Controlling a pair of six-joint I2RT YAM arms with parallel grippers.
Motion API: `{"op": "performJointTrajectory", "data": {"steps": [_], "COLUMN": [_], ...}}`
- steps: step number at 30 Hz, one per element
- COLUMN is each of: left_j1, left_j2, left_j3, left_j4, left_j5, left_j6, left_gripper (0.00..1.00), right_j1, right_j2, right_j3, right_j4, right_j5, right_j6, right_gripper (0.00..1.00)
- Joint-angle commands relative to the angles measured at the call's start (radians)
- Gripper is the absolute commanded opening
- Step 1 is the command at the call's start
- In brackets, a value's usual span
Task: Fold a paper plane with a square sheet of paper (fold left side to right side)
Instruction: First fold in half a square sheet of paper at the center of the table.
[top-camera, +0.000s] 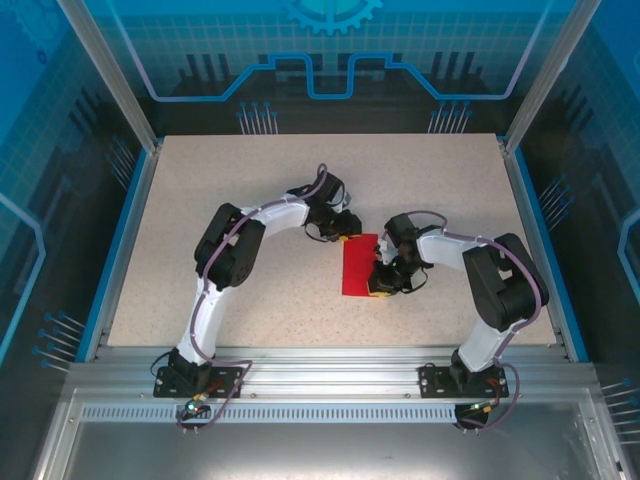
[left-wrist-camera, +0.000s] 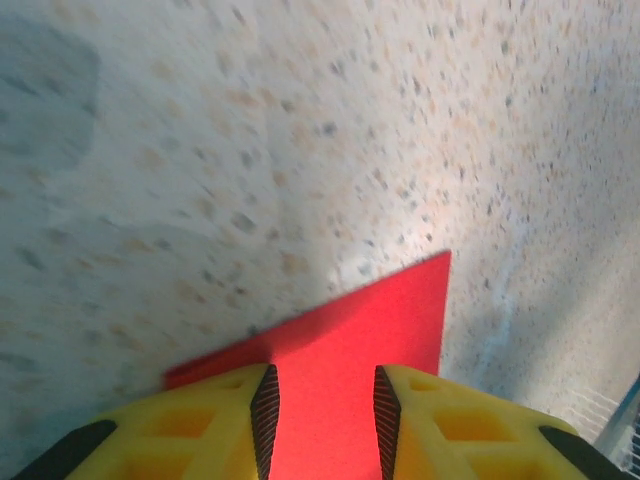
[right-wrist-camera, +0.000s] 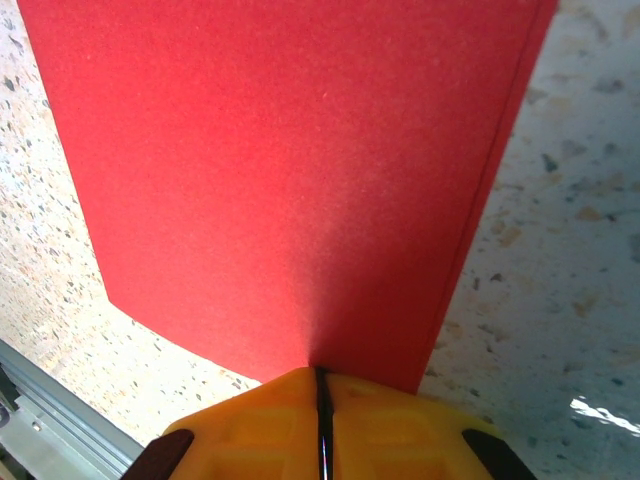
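Paper (top-camera: 358, 264), thin matte red, lies folded into a rectangle, long axis running toward your bench's (top-camera: 440, 180) near edge; your right tool (right-wrist-camera: 322, 376) pinches it, left tool (left-wrist-camera: 324, 388) stands spread.

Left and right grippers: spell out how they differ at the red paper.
The left gripper has its fingers apart, red showing in the gap; the right gripper has its fingers shut together. The left gripper sits at the far end of the square sheet of paper, the right gripper at its right edge. Both have yellow fingers at the paper.
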Motion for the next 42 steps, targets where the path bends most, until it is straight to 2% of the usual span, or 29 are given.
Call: {"op": "performJointTrajectory", "data": {"steps": [1,15,21,24,27,30,35,39,42], "left_j1": [0.035,0.074,0.09,0.09,0.073,0.041,-0.027,-0.086,-0.118], "left_j2": [0.042,0.064,-0.024,-0.103,-0.204,-0.298,-0.403,-0.433,-0.455], "left_j3": [0.023,0.103,0.127,0.081,-0.037,-0.16,-0.318,-0.391,-0.437], "left_j4": [-0.031,-0.063,-0.125,-0.122,-0.076,-0.043,-0.007,0.019,0.043], "left_j5": [-0.076,-0.073,-0.077,-0.071,-0.066,-0.081,-0.095,-0.116,-0.146], "left_j6": [0.028,0.028,0.074,0.08,0.066,0.054,0.005,-0.039,-0.07], "left_gripper": [0.36,0.36,0.4,0.41,0.41,0.41,0.41,0.41,0.41], "right_j1": [0.019,0.019,0.019,0.019,0.018,0.005,-0.098,-0.164,-0.176], "right_j2": [0.064,0.059,0.023,-0.027,-0.099,-0.196,-0.297,-0.226,-0.147], "right_j3": [-0.052,-0.058,-0.035,-0.021,0.002,0.049,0.076,0.11,0.148], "right_j4": [-0.066,-0.025,0.02,0.048,0.05,0.016,-0.031,-0.025,0.014], "right_j5": [0.17,0.13,0.053,0.01,-0.009,0.017,0.01,-0.043,-0.068], "right_j6": [-0.011,-0.007,-0.007,-0.016,-0.029,-0.052,-0.114,-0.14,-0.131], "right_gripper": [0.09,0.1,0.11,0.14,0.23,0.37,0.59,0.62,0.62]}}
